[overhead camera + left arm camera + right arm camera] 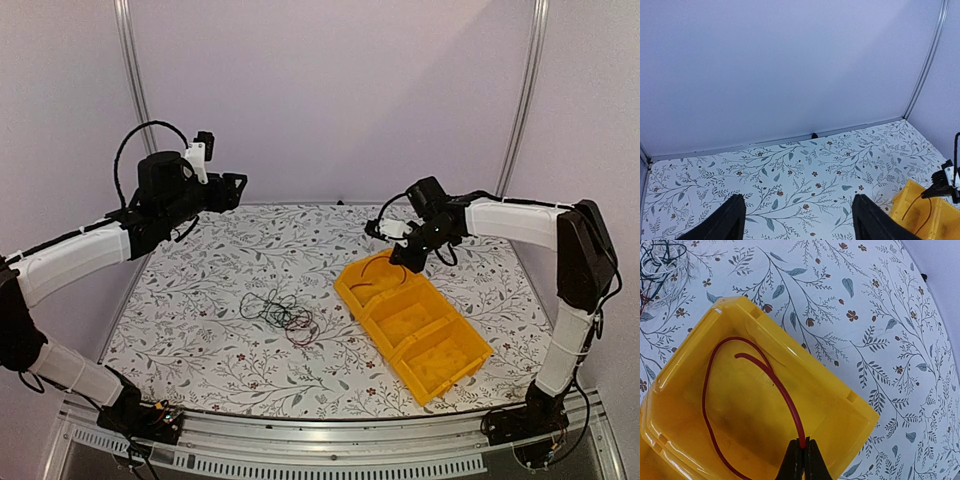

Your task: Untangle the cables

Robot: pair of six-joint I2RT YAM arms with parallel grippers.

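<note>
Pinching the red cable (790, 405), my right jaws are shut tight on it, tips pressed together with only the wire between them. They hang over the end compartment of the yellow bin (415, 320), the one nearest the tangle. The cable's slack curls in a loop inside that compartment, with one end showing on the yellow floor. I judge I hold it here because this wire is free of the others, and a walled pocket should keep it from drifting back among them (the bin has three pockets in a row, and from above I see nothing in the other two). With the grip right over the pocket, letting go ought to leave the length inside the walls and not draped over the rim.

The rest of the work lies on the flowered surface (200, 370). The tangle (280, 315) of thin dark cables, with a reddish strand and some pale ones in it, sits just left of the bin, apart from it and touched by neither pair of jaws.

My left jaws are spread wide with nothing between them, raised high on the left and pointing toward the back wall (790, 65). That reads to me as a waiting posture, up and out of the way so the tangle is in plain view and the right jaws' path is unblocked. The task looks early to me: one cable sorted, the knot left to pick apart
</note>
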